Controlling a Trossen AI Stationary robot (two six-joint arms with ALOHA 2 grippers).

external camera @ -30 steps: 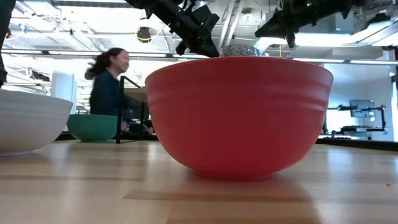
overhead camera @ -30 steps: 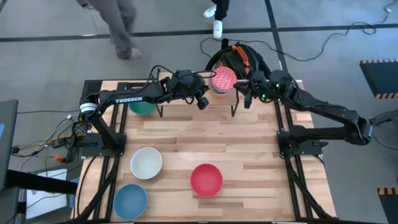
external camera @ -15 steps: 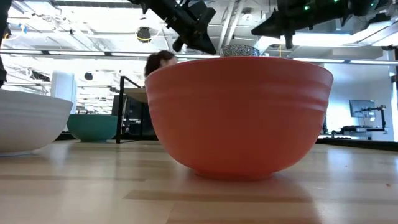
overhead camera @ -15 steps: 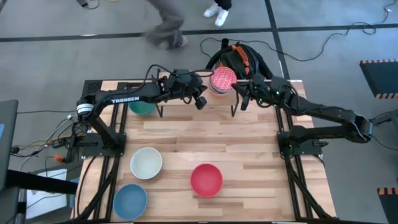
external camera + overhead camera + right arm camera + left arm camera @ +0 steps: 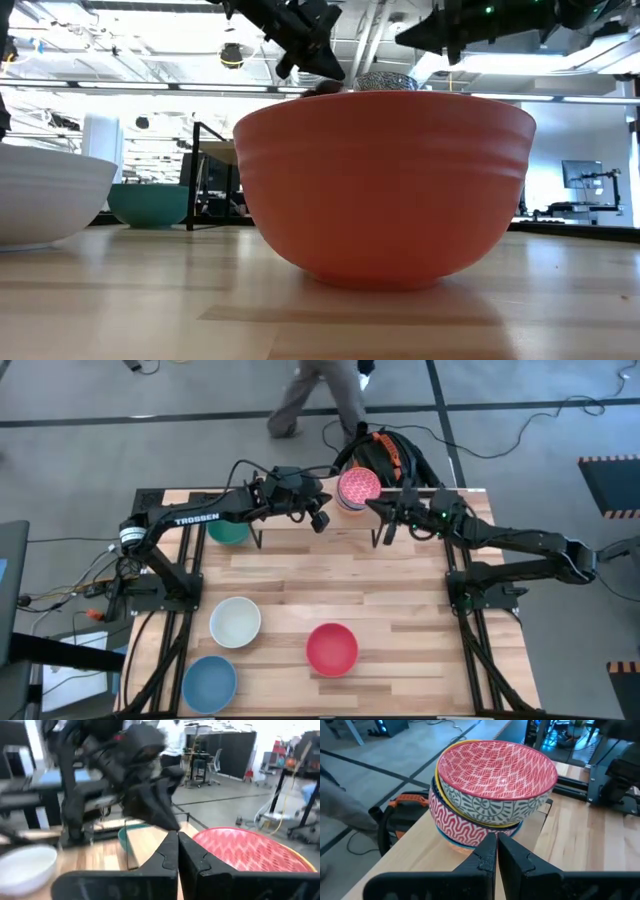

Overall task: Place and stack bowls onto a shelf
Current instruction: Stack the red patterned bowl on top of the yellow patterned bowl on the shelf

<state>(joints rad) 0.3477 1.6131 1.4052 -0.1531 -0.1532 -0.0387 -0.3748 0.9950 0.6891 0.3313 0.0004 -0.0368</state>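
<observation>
While both arms hover at the far edge of the table, the following conditions apply.

Stack location: the stacked bowls (image 5: 358,489) sit on the shelf (image 5: 300,508) at its right end, pink-patterned bowl (image 5: 496,772) on top, near the table's far edge.

Stack condition: the top bowl sits tilted on the yellow-rimmed bowl (image 5: 470,815) beneath it in the left wrist view; judged unstable under any sideways push.

Left gripper (image 5: 320,520): fingers closed together, holding nothing, raised just beside the stack on its left.

Right gripper (image 5: 385,520): fingers closed together, empty, raised just beside the stack on its right.

Risk, stack: a nudge from either closed gripper could slide the tilted bowl off, and the table edge behind is close.

Risk, arms: the two grippers are near each other across the stack; moving both inward could bring them into contact.

Remaining bowls: green bowl (image 5: 228,531) beside the shelf's left end; cream-white bowl (image 5: 236,621), blue bowl (image 5: 209,682) and red bowl (image 5: 331,648) on the near tabletop, well apart.

Open room: the mid-table planks between shelf and near bowls are bare; withdrawal toward them looks safest.
</observation>
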